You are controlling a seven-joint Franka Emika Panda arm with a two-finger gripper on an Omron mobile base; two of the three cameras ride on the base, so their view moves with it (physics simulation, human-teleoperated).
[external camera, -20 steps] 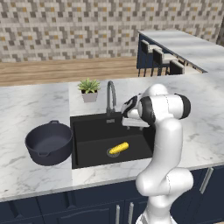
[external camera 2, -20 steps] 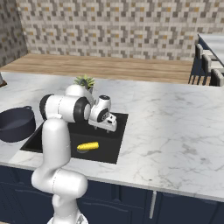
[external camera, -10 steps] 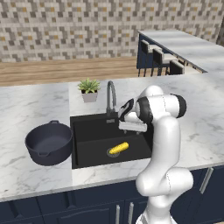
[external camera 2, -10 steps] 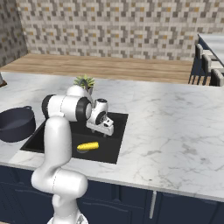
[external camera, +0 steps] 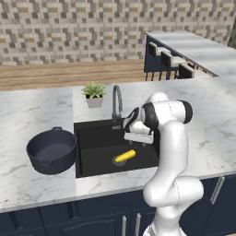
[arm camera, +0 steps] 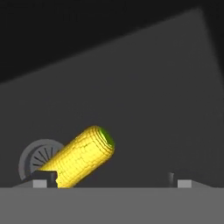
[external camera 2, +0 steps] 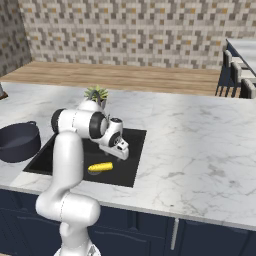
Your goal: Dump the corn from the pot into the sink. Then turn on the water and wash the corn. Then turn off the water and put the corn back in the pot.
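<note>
The corn [external camera: 125, 156] [external camera 2: 100, 166], a short yellow cob, lies on the floor of the black sink [external camera: 94, 140] [external camera 2: 134, 145], partly over the round drain [arm camera: 36, 161]. My gripper [external camera: 137, 138] [external camera 2: 121, 152] hangs just above the basin on its right side, pointing down at the cob. In the hand view the corn [arm camera: 83, 157] lies close ahead, its near end by the left fingertip [arm camera: 39, 183]. The gripper [arm camera: 111, 183] is open with nothing between its fingers. The dark pot [external camera: 51, 150] [external camera 2: 17, 142] stands upright on the counter left of the sink, with nothing visible inside.
A curved faucet [external camera: 117, 99] rises behind the sink, just left of my hand. A small potted plant [external camera: 94, 93] [external camera 2: 95, 93] stands behind it. White marble counter [external camera: 41, 108] runs around the basin. Bar stools [external camera: 167, 64] stand at the far right.
The hand has come down and slightly to the left, closer to the sink floor and the corn. The jaws have stayed open. The corn and the pot have not moved.
</note>
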